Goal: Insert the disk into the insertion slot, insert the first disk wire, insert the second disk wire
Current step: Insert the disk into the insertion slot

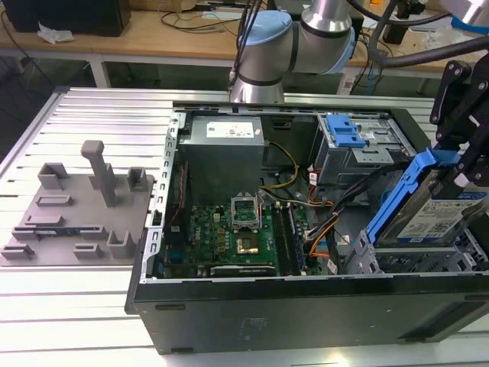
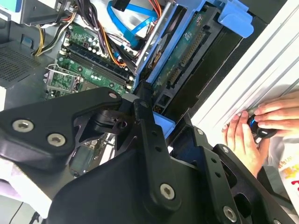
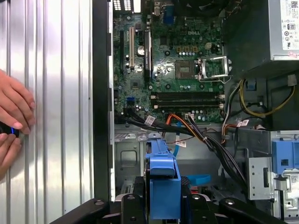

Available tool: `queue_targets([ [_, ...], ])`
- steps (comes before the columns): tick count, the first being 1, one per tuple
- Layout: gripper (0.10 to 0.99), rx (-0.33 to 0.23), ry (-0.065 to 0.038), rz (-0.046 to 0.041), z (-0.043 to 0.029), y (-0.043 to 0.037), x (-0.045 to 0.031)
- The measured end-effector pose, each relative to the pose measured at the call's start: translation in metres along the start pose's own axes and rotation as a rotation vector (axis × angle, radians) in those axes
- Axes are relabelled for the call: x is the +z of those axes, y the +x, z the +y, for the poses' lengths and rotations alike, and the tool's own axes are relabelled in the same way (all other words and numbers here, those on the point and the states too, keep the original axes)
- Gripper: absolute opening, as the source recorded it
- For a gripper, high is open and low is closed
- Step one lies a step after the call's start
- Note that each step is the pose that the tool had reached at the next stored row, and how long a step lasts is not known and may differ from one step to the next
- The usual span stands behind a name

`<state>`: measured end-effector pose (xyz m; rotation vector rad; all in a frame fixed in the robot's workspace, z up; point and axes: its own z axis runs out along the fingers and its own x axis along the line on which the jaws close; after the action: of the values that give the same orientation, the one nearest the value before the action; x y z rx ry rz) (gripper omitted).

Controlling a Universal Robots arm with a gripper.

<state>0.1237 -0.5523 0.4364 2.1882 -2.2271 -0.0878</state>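
black linkage fingers of the gripper point(image 1: 462, 170) stand closed on the flat silver disk point(image 1: 454, 214) with its white-and-blue label. they clamp across the bright blue plastic caddy point(image 3: 163, 186) that frames it. in the first wrist view a finger point(image 3: 132, 206) sits on either side of that blue frame. in the exterior view the disk hangs tilted, one end low and the other raised, over the end of the open black computer case point(image 1: 306, 313) at the exterior view's right. just beneath it lies the insertion slot point(image 1: 428, 260), a low bay of grey perforated sheet metal. the disk does not lie flat in the bay, so the first step looks under way and not finished.

near the bay, bundled black, orange and blue cables point(image 3: 202, 136) run loose across the case from the green motherboard point(image 1: 221, 229). none appears joined to the disk, so both wire steps seem left to do.

further off stands a taller grey metal cage point(image 1: 367, 157) with a ridged blue latch point(image 1: 344, 131). outside the case, a person's hands point(image 3: 11, 112) rest on the ribbed aluminium table point(image 1: 76, 306), closed around a small dark object.
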Motion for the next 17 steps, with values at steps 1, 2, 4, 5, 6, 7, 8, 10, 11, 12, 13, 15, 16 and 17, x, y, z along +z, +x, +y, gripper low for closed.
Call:
queue_targets([
  [1, 0.369, 0.000, -0.001, 0.0000, -0.0001, 0.0001, 0.0016],
  [2, 0.369, 0.000, -0.002, 0.0001, -0.0002, 0.0002, 0.0035],
  [4, 0.369, 0.000, -0.003, 0.0002, -0.0005, 0.0003, 0.0081],
  [5, 0.369, 0.000, -0.003, 0.0001, -0.0006, 0.0003, 0.0097],
  [6, 0.369, 0.000, -0.004, 0.0000, -0.0008, 0.0004, 0.0127],
  [7, 0.369, 0.000, -0.004, 0.0000, -0.0009, 0.0006, 0.0151],
  [8, 0.369, 0.000, -0.005, 0.0001, -0.0010, 0.0006, 0.0165],
  [10, 0.369, 0.000, -0.006, 0.0002, -0.0013, 0.0010, 0.0216],
  [11, 0.369, 0.000, -0.007, 0.0001, -0.0016, 0.0013, 0.0255],
  [12, 0.369, 0.000, -0.008, 0.0002, -0.0017, 0.0014, 0.0285],
  [13, 0.369, 0.000, -0.008, 0.0001, -0.0018, 0.0015, 0.0306],
  [15, 0.369, 0.000, -0.008, 0.0004, -0.0021, 0.0017, 0.0357],
  [16, 0.369, 0.000, -0.008, 0.0004, -0.0022, 0.0018, 0.0375],
  [17, 0.369, 0.000, -0.008, -0.0002, -0.0023, 0.0018, 0.0392],
])
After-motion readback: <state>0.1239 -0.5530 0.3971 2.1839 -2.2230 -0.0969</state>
